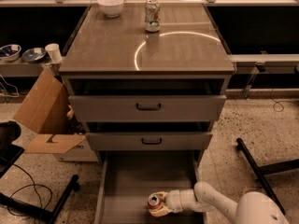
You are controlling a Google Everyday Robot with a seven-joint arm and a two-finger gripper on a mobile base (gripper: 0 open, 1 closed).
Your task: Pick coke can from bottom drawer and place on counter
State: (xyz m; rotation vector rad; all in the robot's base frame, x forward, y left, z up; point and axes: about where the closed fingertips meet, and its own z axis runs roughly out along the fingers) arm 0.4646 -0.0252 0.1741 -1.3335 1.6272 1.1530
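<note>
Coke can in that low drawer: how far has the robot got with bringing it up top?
Done: the bottom drawer is pulled open. In hand: the gripper is at the coke can, which sits at the drawer's front, not lifted yet. Left: raise it and set it on the counter, where a silver can and white bowl sit.

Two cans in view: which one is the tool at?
The red coke can in the bottom drawer, with the tool at it. The silver-white can stands on the counter.
</note>
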